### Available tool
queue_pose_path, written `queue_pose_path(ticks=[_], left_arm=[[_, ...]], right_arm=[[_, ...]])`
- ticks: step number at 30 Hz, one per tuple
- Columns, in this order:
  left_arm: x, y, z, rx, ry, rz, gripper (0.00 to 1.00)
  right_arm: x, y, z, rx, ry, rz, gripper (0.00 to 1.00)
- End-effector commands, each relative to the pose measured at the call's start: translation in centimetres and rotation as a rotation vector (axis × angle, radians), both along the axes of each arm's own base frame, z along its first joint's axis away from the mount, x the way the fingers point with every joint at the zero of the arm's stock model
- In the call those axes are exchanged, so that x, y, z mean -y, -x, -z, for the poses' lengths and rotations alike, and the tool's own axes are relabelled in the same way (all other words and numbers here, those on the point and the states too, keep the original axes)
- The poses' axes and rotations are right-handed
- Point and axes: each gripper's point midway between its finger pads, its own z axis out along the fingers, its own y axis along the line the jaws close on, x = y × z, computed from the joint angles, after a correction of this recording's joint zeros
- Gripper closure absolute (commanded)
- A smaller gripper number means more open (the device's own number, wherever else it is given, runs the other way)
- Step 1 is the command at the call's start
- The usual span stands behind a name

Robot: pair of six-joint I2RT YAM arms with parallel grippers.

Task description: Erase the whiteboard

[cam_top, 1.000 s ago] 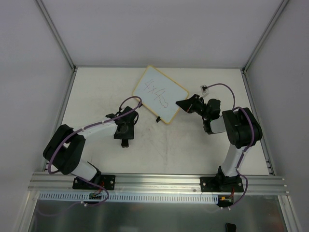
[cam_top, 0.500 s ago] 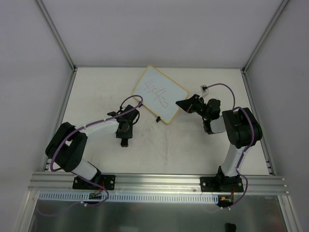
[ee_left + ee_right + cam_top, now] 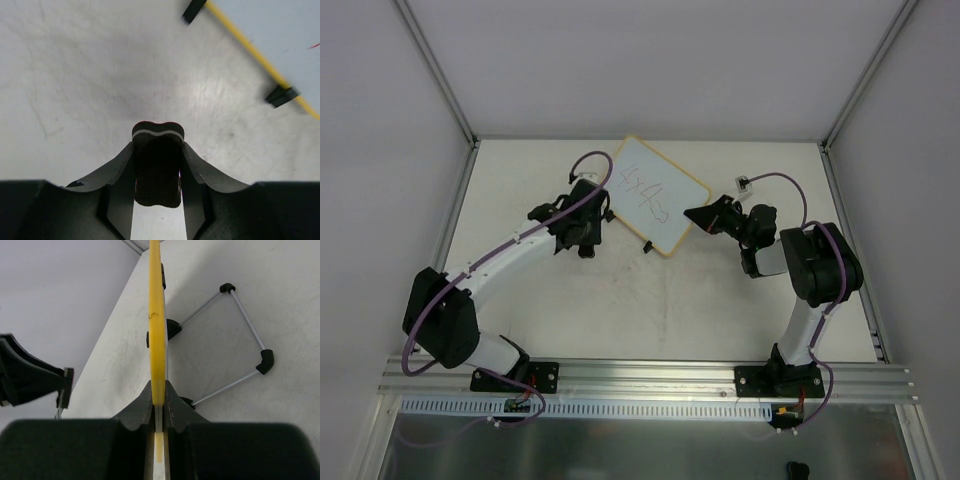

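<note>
The whiteboard [image 3: 652, 195], white with a tan frame and red writing, stands tilted at the table's back middle. My right gripper [image 3: 693, 215] is shut on its right edge; in the right wrist view the yellow frame edge [image 3: 156, 315] runs up from between the closed fingers [image 3: 158, 407]. My left gripper [image 3: 587, 246] sits just left of the board's lower-left edge and is shut on a small black eraser [image 3: 157, 165], held above the table. The left wrist view shows the board's corner [image 3: 280, 25] and two black feet [image 3: 281, 95] at the top right.
A wire stand with black end caps [image 3: 245, 340] lies on the table behind the board. White walls with aluminium posts [image 3: 435, 75] enclose the table's back and sides. The aluminium rail [image 3: 650, 375] with both arm bases runs along the near edge.
My left arm has stretched away from the near middle toward the board's left edge, carrying the eraser. The right arm and the board have not moved.
</note>
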Motion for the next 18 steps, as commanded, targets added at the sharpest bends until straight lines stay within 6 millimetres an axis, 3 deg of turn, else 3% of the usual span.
queue_pose_path(ticks=[1, 2, 4, 5, 6, 7, 8, 9, 10, 12, 13, 18], left_arm=[[1.5, -3.9, -5.3, 0.117, 0.041, 0.055, 0.91], [1.8, -5.8, -7.8, 0.159, 0.095, 0.051, 0.93], [2.7, -7.7, -8.4, 0.151, 0.142, 0.069, 0.99], [3.0, -9.2, -10.5, 0.186, 0.184, 0.070, 1.00], [3.1, -10.0, -11.0, 0.197, 0.193, 0.070, 1.00], [3.4, -11.1, -10.3, 0.182, 0.182, 0.076, 1.00], [3.5, -12.4, -11.9, 0.219, 0.193, 0.077, 1.00], [3.7, -13.1, -11.9, 0.223, 0.188, 0.079, 1.00], [3.9, -14.2, -10.7, 0.205, 0.174, 0.081, 1.00], [4.6, -15.7, -10.9, 0.205, 0.203, 0.103, 1.00], [4.5, -16.6, -9.8, 0.186, 0.209, 0.093, 1.00], [6.1, -19.7, -9.3, 0.238, 0.264, 0.121, 1.00]], right_arm=[[-0.6, -0.1, -4.8, 0.246, -0.039, -0.033, 1.00], [-0.6, -0.2, -4.7, 0.245, -0.039, -0.033, 1.00], [-0.6, -0.2, -4.8, 0.245, -0.041, -0.033, 1.00], [-0.7, -0.2, -4.7, 0.242, -0.041, -0.034, 1.00], [-0.7, -0.2, -4.8, 0.244, -0.041, -0.034, 1.00], [-0.7, -0.2, -4.8, 0.243, -0.042, -0.035, 1.00], [-0.7, -0.1, -4.7, 0.242, -0.041, -0.037, 1.00], [-0.7, -0.1, -4.9, 0.245, -0.042, -0.036, 1.00], [-0.7, -0.1, -4.9, 0.245, -0.041, -0.036, 1.00], [-0.8, -0.1, -4.9, 0.245, -0.042, -0.037, 1.00], [-0.9, 0.0, -4.8, 0.244, -0.042, -0.042, 1.00], [-1.0, -0.3, -4.9, 0.253, -0.040, -0.045, 1.00]])
